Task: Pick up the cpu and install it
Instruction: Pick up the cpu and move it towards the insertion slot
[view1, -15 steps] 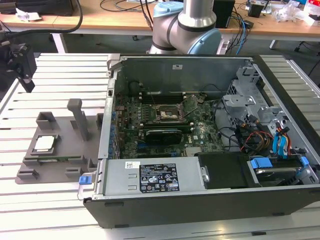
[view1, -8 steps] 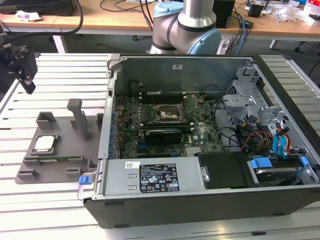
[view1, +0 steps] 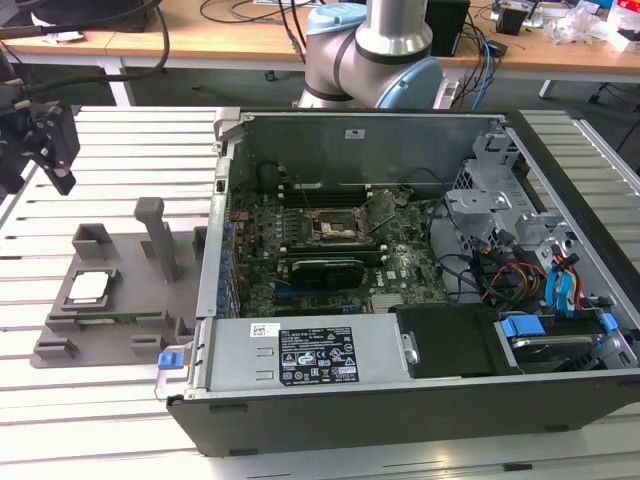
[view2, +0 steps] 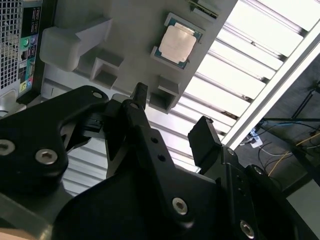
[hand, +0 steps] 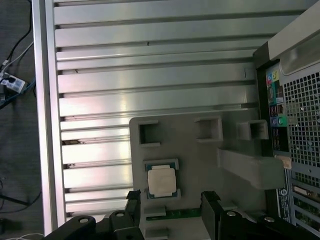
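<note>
The gripper (view1: 55, 150) hangs with its fingers (view2: 202, 137) apart, nothing between them. In the exterior view the cpu (view1: 88, 287) sits at about five o'clock from it, seemingly well below, lying flat on the grey fixture (view1: 130, 295). The open case (view1: 400, 250) stands at the fixture's three o'clock.

cpu (view1: 88, 287) sits on fixture plate (view1: 120, 335). Plate is on slatted table (view1: 110, 160), just beside computer case (view1: 400, 400), on the exterior view's left. Socket (view1: 335, 228) lies inside the case. Gripper (hand: 172, 196) hangs above the plate, apart from cpu.
</note>
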